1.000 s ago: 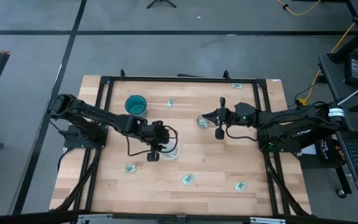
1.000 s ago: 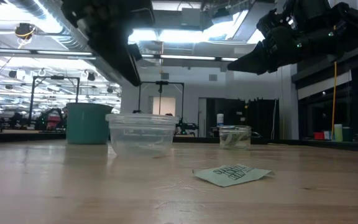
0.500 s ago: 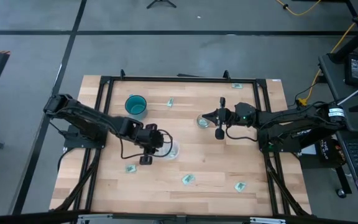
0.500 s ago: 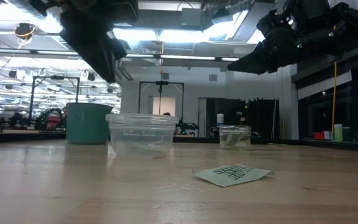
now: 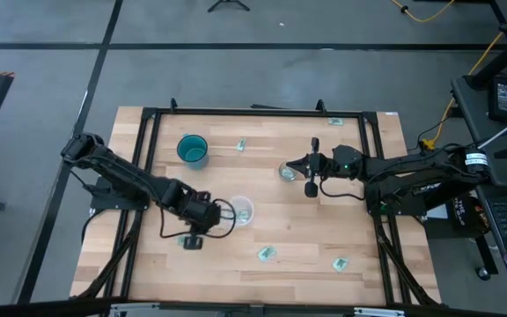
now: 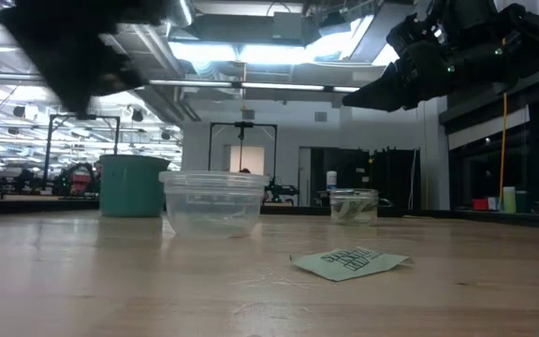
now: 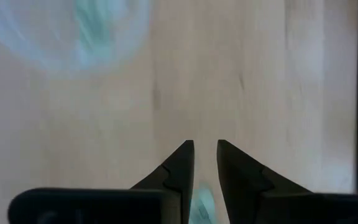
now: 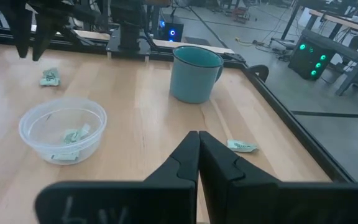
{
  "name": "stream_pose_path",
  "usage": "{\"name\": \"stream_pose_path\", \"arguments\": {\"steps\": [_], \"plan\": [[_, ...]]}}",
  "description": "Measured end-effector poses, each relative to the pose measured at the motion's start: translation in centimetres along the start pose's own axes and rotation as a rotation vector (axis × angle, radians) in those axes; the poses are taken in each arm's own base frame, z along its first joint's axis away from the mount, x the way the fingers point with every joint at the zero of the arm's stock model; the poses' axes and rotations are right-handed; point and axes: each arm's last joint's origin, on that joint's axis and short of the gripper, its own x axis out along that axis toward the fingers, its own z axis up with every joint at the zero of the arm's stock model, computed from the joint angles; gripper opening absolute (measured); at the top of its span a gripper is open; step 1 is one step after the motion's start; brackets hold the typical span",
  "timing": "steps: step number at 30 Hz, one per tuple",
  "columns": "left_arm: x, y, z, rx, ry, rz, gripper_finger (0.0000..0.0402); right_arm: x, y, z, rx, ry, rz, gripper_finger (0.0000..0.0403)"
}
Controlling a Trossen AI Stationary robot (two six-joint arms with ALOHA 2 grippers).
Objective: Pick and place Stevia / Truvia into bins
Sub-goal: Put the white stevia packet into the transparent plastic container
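The left gripper, fingers slightly parted and holding nothing, hovers lower left of centre in the high view over a packet, just left of the whitish bin (which already holds packets). Next, I judge: descend, pinch, carry right. The right gripper waits pinched together, empty, beside the glass cup.

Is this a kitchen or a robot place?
Most likely a robot lab or workshop, not a kitchen. Two dark arms work over a wooden table in a black metal frame. Beyond it the low view shows a big hall with ceiling lights and equipment racks, and cables run across the floor.
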Motion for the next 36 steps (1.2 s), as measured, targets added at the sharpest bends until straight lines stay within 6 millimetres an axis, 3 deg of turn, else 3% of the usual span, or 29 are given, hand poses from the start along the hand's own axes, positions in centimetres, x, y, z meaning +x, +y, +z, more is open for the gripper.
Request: {"name": "stream_pose_path", "arguments": {"steps": [7,19,26,36], "plan": [[0.0,-2.2,-2.7,-0.026,0.154,0.029,0.0047,0.0,0.0,0.0,0.002,-0.005,-0.001,0.0014],[0.0,-4.4,-4.1,-0.172,0.078,0.130,0.0038,0.0,-0.1,0.8,-0.003,-0.079,-0.014,0.0014],[0.0,-4.8,-4.4,-0.241,0.060,0.145,0.0069,0.0,-0.2,0.9,0.006,-0.091,-0.016,0.0014],[-0.2,-5.8,-5.6,-0.268,0.002,0.227,0.0149,-0.1,-0.2,1.0,0.010,-0.103,-0.017,0.0014]]}}
